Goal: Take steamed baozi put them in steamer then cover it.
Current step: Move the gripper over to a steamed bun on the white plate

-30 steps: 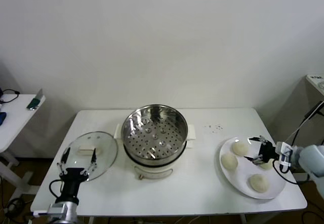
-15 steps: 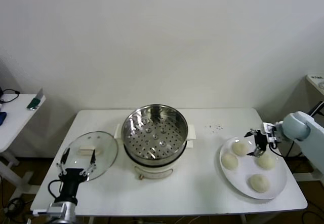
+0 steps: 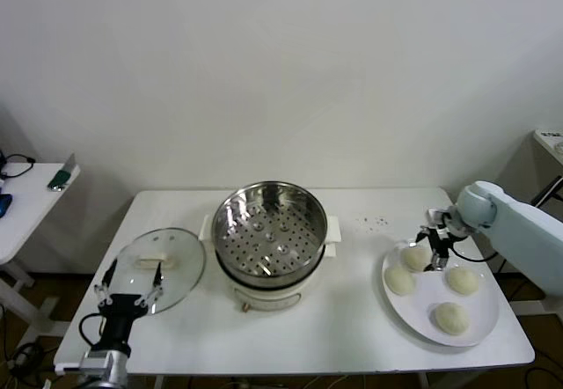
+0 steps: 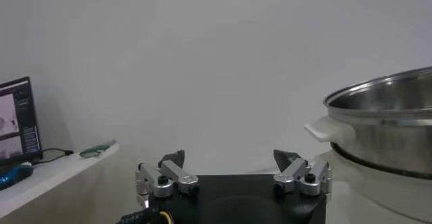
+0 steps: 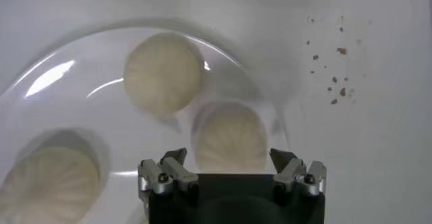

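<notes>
Several cream-white steamed baozi lie on a white plate (image 3: 479, 327) at the table's right end. My right gripper (image 3: 435, 245) hovers open just over the back-left baozi (image 3: 414, 257). In the right wrist view that baozi (image 5: 230, 137) lies right ahead of the open gripper (image 5: 229, 158), with nothing between the fingers. Two more baozi (image 5: 164, 73) (image 5: 47, 181) lie further out. The shiny perforated steamer (image 3: 268, 231) stands uncovered and holds nothing, mid-table. The glass cover (image 3: 160, 268) lies flat to its left. My left gripper (image 3: 130, 290) stands open at the cover's near edge.
Dark crumbs (image 3: 376, 222) are scattered on the table behind the plate. A small side table (image 3: 26, 200) with a laptop stands off the table's left end. In the left wrist view the steamer (image 4: 385, 127) rises close beside my left gripper (image 4: 229, 159).
My right arm has swung from the plate's right side to its back-left, so the gripper now sits over the back-left baozi. The left gripper has hardly moved.
</notes>
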Controlling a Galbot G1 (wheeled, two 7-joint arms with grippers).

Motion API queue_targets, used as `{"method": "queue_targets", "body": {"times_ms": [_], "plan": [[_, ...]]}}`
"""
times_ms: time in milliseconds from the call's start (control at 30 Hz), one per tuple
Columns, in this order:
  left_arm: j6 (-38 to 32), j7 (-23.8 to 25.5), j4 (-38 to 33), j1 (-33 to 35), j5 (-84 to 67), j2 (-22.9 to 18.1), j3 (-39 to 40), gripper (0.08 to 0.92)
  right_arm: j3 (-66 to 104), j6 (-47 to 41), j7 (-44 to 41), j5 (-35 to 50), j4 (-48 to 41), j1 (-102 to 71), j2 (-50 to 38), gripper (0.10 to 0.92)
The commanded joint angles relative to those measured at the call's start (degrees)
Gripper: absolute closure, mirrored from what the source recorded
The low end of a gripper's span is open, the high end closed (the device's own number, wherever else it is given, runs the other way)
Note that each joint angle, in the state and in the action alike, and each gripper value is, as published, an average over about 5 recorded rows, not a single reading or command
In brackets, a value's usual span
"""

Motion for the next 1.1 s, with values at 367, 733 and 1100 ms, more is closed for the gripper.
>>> {"method": "queue_targets", "body": {"times_ms": [367, 733, 1100], "plan": [[-1.10, -0.13, 1.03, 0.30, 1.90, 1.20, 0.70, 0.177, -3.41, 0.45, -0.30, -2.30, -3.97, 2.17, 3.71, 0.211], [-1.41, -0.25, 1.13, 0.86, 1.72, 1.00, 0.59, 0.177, -3.73, 1.19, -0.43, -2.65, -3.92, 2.40, 3.59, 0.286], [-0.82, -1.16, 1.28, 0.88, 0.83, 0.22, 0.07, 0.177, -4.13, 2.38, -1.09, -2.29, -2.73, 3.37, 2.30, 0.324]]}}
